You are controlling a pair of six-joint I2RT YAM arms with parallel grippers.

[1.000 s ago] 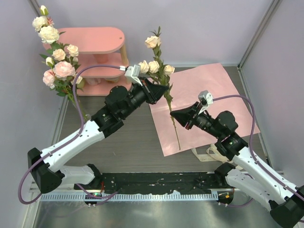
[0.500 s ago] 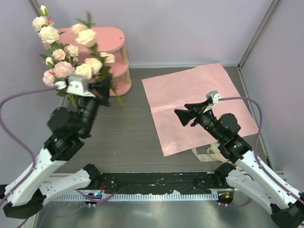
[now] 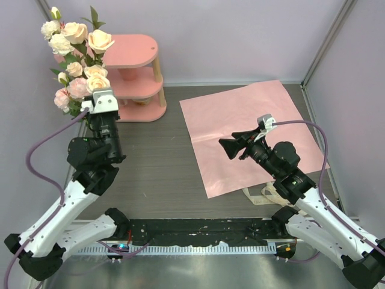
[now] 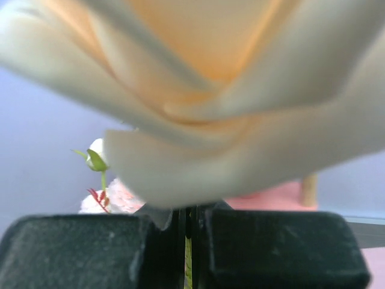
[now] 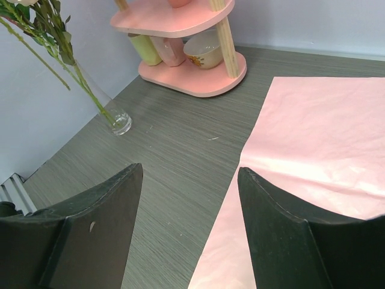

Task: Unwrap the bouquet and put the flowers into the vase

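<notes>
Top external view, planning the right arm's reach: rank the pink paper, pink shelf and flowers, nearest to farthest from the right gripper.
1. The pink paper, directly beneath the right gripper.
2. The pink shelf, left, against the back wall.
3. The flowers, farthest, back-left corner.

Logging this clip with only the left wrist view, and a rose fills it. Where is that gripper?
Observer: The left gripper is raised at the far left, its sprig beside the other flowers.
Operator: Are those flowers in the vase?
Observer: Yes, the right wrist view shows their stems in the vase.
Operator: And the other arm?
Observer: The right gripper is open and empty, above the paper.
</notes>
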